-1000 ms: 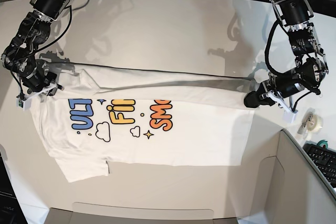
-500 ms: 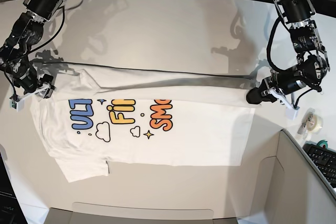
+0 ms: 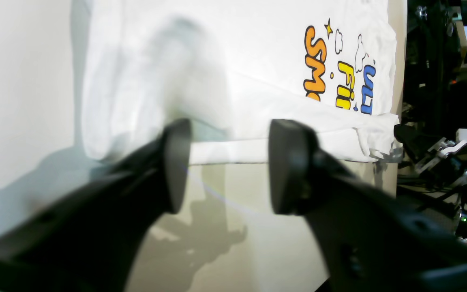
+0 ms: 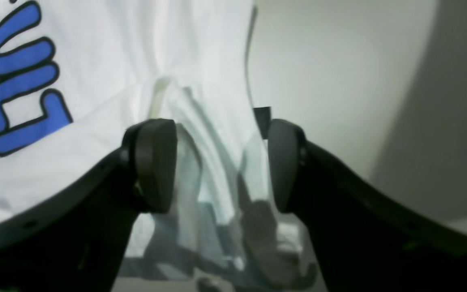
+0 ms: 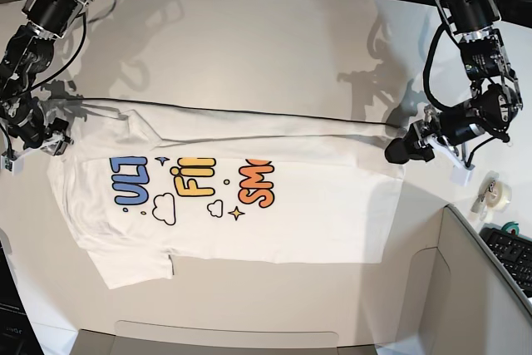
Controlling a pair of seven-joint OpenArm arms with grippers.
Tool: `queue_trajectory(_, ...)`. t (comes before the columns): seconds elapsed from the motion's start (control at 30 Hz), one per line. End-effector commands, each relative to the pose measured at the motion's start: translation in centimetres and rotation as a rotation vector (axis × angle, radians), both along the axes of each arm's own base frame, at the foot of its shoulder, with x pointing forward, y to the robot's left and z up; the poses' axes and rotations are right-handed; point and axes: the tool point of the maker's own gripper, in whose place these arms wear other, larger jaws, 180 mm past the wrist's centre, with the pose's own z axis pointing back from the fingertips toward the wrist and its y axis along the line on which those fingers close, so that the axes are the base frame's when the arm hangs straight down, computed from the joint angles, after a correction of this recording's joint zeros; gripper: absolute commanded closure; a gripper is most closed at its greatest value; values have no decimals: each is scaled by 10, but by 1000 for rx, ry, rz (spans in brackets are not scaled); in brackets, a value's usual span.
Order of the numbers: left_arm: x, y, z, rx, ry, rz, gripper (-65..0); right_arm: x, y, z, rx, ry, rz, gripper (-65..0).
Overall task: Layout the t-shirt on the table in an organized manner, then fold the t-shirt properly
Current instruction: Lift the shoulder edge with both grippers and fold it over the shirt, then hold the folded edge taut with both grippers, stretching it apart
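The white t-shirt [image 5: 249,205] lies flat on the off-white table [image 5: 249,39], print up, with its far long edge folded over in a straight band. My left gripper [image 5: 397,152] hovers at the shirt's right end, where the fold meets the hem. In the left wrist view its jaws [image 3: 225,166] stand open, with the t-shirt [image 3: 258,61] beyond them and nothing held. My right gripper [image 5: 51,140] hovers over the shirt's left end. It [image 4: 221,162] is open over rumpled cloth of the t-shirt [image 4: 95,61], beside a small black tag [image 4: 262,117].
A grey cardboard box [image 5: 465,288] fills the near right corner, and its flap runs along the front edge. A tape roll [image 5: 496,193] and a keyboard [image 5: 511,255] lie at the right. Cables and equipment crowd the far edge.
My left gripper has opened and let go of the shirt's right end. My right gripper has opened wider and moved left over the shirt. The folded band now lies straighter.
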Motion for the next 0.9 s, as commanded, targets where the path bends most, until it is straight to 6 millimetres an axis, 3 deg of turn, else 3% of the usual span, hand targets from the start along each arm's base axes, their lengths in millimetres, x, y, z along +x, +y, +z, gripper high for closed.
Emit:
queue_trajectory(0.0, 10, 6, 18, 3, -51, 6, -330, 10, -9, 21, -27, -61, -5, -359)
queue_trajectory(0.2, 9, 15, 20, 24, -49, 13, -330, 12, -22, 33, -54, -77, -15, -360)
queue_trajectory(0.4, 9, 17, 20, 26, -53, 19, -330, -2, -61, 75, -105, -185, -128, -360)
queue_trajectory(0.5, 8, 16, 20, 26, -50, 18, -330, -19, -76, 94, -93, -247, -199, -361)
queue_trajectory(0.67, -2, 16, 10, 28, -22, 18, -330, -78, -85, 74, 110, -239, -344, -364)
queue_trajectory(0.73, -2, 16, 10, 28, -22, 18, -330, -104, -80, 56, 194, -210, -384, -399)
queue_trajectory(0.87, -2, 16, 9, 29, -20, 17, -330, -127, -59, 34, 290, -195, -369, -494)
